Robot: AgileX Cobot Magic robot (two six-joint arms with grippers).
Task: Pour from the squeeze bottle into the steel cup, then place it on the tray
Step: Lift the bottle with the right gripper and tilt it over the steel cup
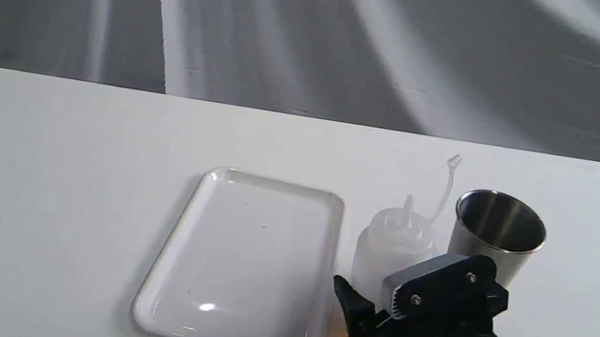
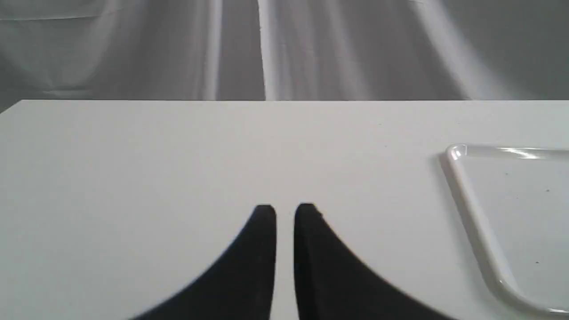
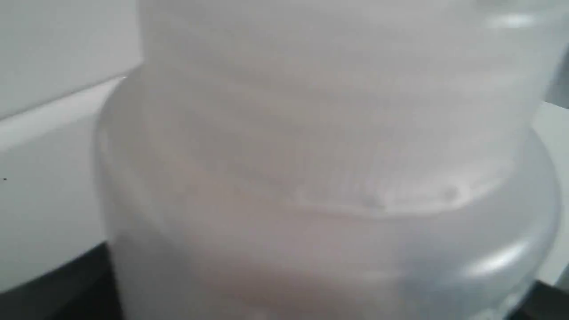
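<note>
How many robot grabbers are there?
2. The right end effector is at the squeeze bottle's lower part, between the tray and the steel cup. The left end effector shows only in its wrist view, over the table beside the tray.

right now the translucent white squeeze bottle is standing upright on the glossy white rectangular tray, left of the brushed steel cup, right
Not quite: the squeeze bottle stands upright on the white table, beside the tray, not on it. It is left of the steel cup, as the exterior view shows.
</note>
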